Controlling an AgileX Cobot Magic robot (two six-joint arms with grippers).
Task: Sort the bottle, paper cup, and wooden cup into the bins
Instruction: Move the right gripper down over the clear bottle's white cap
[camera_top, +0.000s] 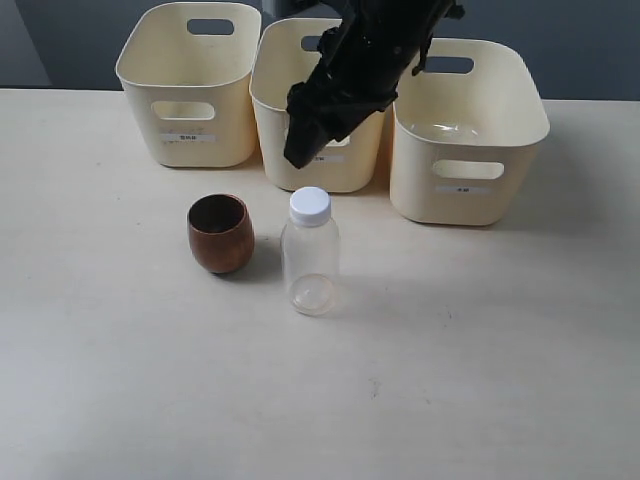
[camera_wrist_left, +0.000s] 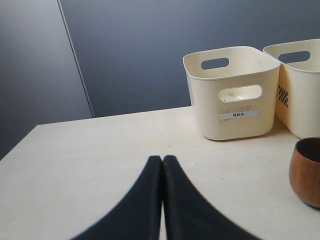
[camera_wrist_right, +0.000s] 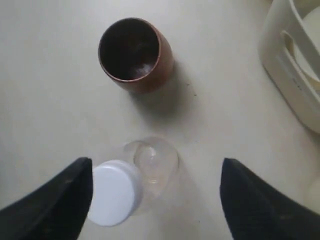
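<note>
The clear bottle (camera_top: 310, 255) with its white cap stands upright on the table, right of the dark brown wooden cup (camera_top: 220, 233). Behind them is a row of three cream bins: left (camera_top: 190, 140), middle (camera_top: 270, 95), right (camera_top: 470, 190). My right gripper (camera_top: 303, 140) hangs open in front of the middle bin, above the bottle. In the right wrist view the bottle (camera_wrist_right: 125, 185) lies between the wide-apart fingers of the right gripper (camera_wrist_right: 156, 167), its cap close to one finger, with the wooden cup (camera_wrist_right: 135, 55) beyond. My left gripper (camera_wrist_left: 162, 159) is shut on nothing, well above the table. The paper cup is out of view.
The left wrist view shows the left bin (camera_wrist_left: 232, 95), part of the middle bin (camera_wrist_left: 300, 95) and the wooden cup's side (camera_wrist_left: 306, 172). A bin corner (camera_wrist_right: 290, 75) sits at the edge of the right wrist view. A dark wall stands behind the table.
</note>
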